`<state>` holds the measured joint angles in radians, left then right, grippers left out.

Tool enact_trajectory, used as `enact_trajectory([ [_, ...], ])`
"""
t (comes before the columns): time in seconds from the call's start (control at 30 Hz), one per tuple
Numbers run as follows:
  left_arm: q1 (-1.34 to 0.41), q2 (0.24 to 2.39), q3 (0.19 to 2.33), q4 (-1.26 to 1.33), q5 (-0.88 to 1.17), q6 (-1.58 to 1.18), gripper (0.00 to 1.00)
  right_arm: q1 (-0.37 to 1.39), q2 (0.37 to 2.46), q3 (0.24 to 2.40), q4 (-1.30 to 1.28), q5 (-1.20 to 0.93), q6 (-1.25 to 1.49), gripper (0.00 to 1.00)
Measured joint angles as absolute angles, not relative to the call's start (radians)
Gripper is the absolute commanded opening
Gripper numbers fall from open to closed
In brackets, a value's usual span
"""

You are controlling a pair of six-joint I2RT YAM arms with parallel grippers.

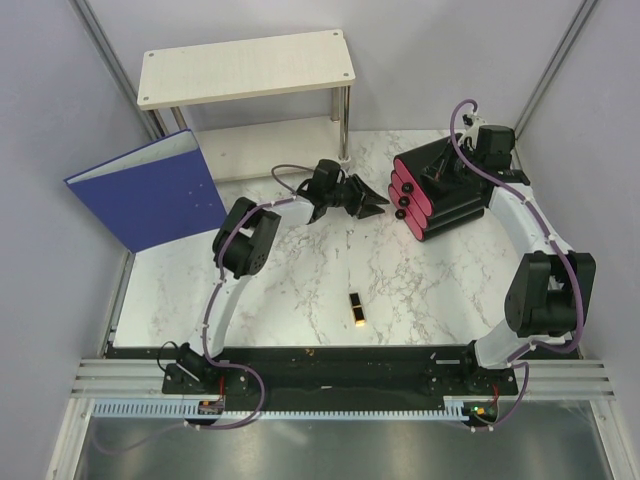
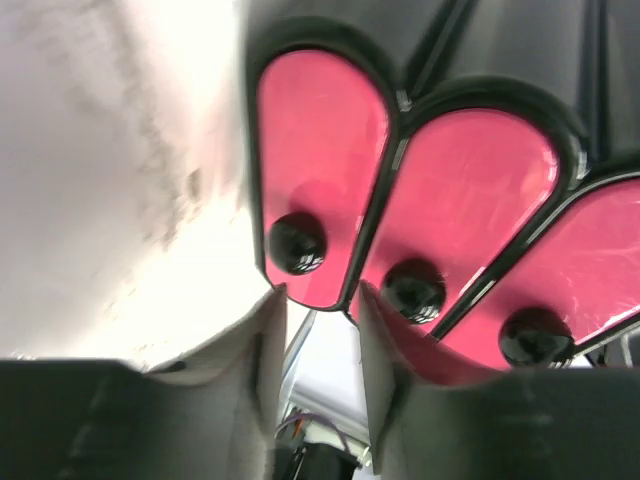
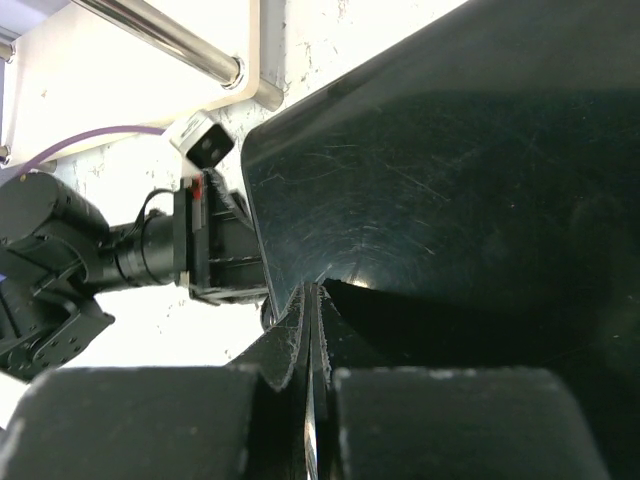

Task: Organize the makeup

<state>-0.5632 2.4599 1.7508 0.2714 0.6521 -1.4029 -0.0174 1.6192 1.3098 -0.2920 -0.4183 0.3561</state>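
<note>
A black-and-gold lipstick (image 1: 356, 308) lies alone on the marble in the middle of the table. The other makeup is out of view. The black organizer box (image 1: 455, 205) with pink drawers (image 1: 408, 196) stands at the back right. My left gripper (image 1: 376, 201) is open and empty right in front of the drawers. In the left wrist view its fingers (image 2: 262, 345) sit just below the pink drawer fronts (image 2: 318, 150) and their black knobs (image 2: 297, 243). My right gripper (image 1: 440, 178) is on top of the box, its jaws shut and empty.
A blue binder (image 1: 150, 190) leans at the back left. A white shelf (image 1: 245, 65) on chrome legs (image 1: 343, 120) stands at the back, close behind the left gripper. Grey walls close in both sides.
</note>
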Motion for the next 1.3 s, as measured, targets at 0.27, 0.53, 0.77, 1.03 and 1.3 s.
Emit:
enact_trajectory([
  [0.27,-0.564,2.417,1.683,0.273,0.626,-1.402,0.60,-0.017,1.606,1.297,-0.292,-0.413,0.355,0.00],
  [0.53,-0.588,2.452,1.689,0.296,0.621,-1.443,0.59,-0.017,1.594,1.286,-0.292,-0.409,0.355,0.00],
  [0.77,-0.618,2.477,1.701,0.276,0.598,-1.471,0.53,-0.018,1.574,1.267,-0.295,-0.408,0.355,0.00],
  [1.03,-0.635,2.523,1.758,0.303,0.582,-1.534,0.51,-0.018,1.563,1.254,-0.292,-0.410,0.355,0.00],
  [1.3,-0.646,2.544,1.787,0.311,0.573,-1.551,0.43,-0.018,1.558,1.244,-0.284,-0.410,0.352,0.00],
])
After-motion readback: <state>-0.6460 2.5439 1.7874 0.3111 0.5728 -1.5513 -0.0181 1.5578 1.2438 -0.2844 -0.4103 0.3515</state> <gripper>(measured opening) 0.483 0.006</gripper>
